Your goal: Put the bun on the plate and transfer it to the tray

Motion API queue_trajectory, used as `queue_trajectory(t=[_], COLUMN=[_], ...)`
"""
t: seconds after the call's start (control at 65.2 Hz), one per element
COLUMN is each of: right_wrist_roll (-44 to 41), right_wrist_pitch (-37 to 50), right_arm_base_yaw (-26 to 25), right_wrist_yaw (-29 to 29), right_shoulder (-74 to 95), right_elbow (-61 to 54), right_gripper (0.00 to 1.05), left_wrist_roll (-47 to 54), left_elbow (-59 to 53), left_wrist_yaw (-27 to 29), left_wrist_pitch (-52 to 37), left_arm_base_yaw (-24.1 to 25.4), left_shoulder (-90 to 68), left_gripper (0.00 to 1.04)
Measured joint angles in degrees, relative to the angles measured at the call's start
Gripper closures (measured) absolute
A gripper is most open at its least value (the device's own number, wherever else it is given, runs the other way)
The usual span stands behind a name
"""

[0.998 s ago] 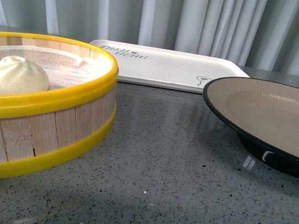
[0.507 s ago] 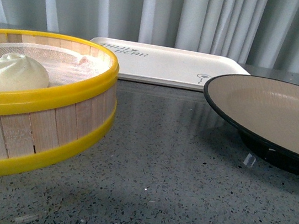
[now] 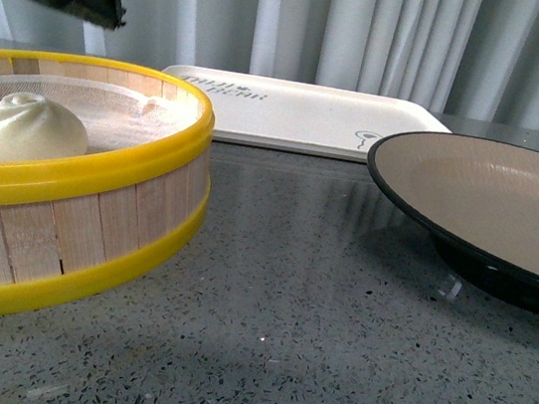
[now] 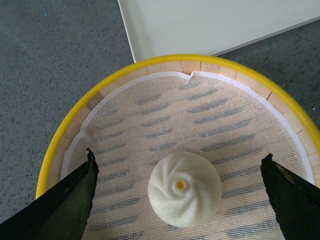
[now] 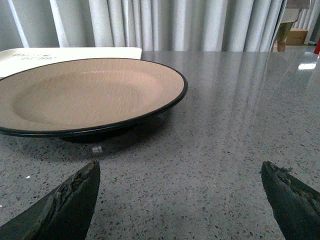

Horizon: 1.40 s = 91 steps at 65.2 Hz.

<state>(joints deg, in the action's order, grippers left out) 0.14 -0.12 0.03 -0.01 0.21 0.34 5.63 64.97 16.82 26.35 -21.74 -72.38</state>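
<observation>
Writing: the tray (image 3: 302, 116) carries two short lines of dark print near its far left corner, too small and slanted to read, and a small drawing (image 3: 364, 140) near its right edge.

Containers: the steamer basket (image 3: 82, 176), wood with yellow rims, is lined with white mesh cloth (image 4: 150, 125). The bun (image 3: 26, 131) sits on the cloth inside it, swirl top up.

The plate (image 3: 491, 198), tan inside with a black rim, stands on the grey speckled table (image 3: 313, 319) right of the basket, in front of the tray's right end.

Left gripper (image 4: 179, 157): above the basket, fingers spread wide to either side of the bun, not touching it.

Right gripper (image 5: 180, 167): fingers apart, grasping nothing, low over the table beside the plate.
</observation>
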Motion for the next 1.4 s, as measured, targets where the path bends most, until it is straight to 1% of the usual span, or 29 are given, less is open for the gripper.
queue_trajectory(t=[0.261, 0.522, 0.829, 1.182, 1.213, 1.228, 1.32, 1.335, 1.397], right_wrist_roll=[0.0, 0.0, 0.0, 0.0, 0.0, 0.0, 0.0, 0.0, 0.0], right_wrist_pitch=[0.0, 0.0, 0.0, 0.0, 0.0, 0.0, 0.0, 0.0, 0.0], right_arm_base_yaw=[0.0, 0.0, 0.0, 0.0, 0.0, 0.0, 0.0, 0.0, 0.0], right_wrist_yaw=[0.0, 0.0, 0.0, 0.0, 0.0, 0.0, 0.0, 0.0, 0.0], right_shoulder=[0.0, 0.0, 0.0, 0.0, 0.0, 0.0, 0.0, 0.0, 0.0], right_elbow=[0.0, 0.0, 0.0, 0.0, 0.0, 0.0, 0.0, 0.0, 0.0], right_gripper=[0.09, 0.09, 0.09, 0.09, 0.09, 0.09, 0.09, 0.09, 0.09], left_wrist_roll=[0.3, -1.3, -2.8, -4.9, -5.0, -5.2, -5.8, -5.9, -6.2], left_elbow=[3.1, 3.6, 3.6, 2.6, 2.6, 2.6, 2.6, 2.6, 2.6], left_wrist_yaw=[-0.3, 0.1, 0.6, -0.6, -1.0, -1.0, -1.1, -1.3, -1.7], left_wrist_pitch=[4.4, 6.1, 6.7, 6.8, 6.9, 7.0, 7.0, 7.0, 7.1], left_arm_base_yaw=[1.0, 1.8, 3.0, 2.7, 2.7, 2.7, 2.7, 2.6, 2.6], left_shoulder=[-3.6, -6.4, -7.1, -7.6, -7.6, -7.6, -7.6, -7.6, -7.6], left_gripper=[0.07, 0.07, 0.07, 0.07, 0.08, 0.12, 0.24, 0.28, 0.37])
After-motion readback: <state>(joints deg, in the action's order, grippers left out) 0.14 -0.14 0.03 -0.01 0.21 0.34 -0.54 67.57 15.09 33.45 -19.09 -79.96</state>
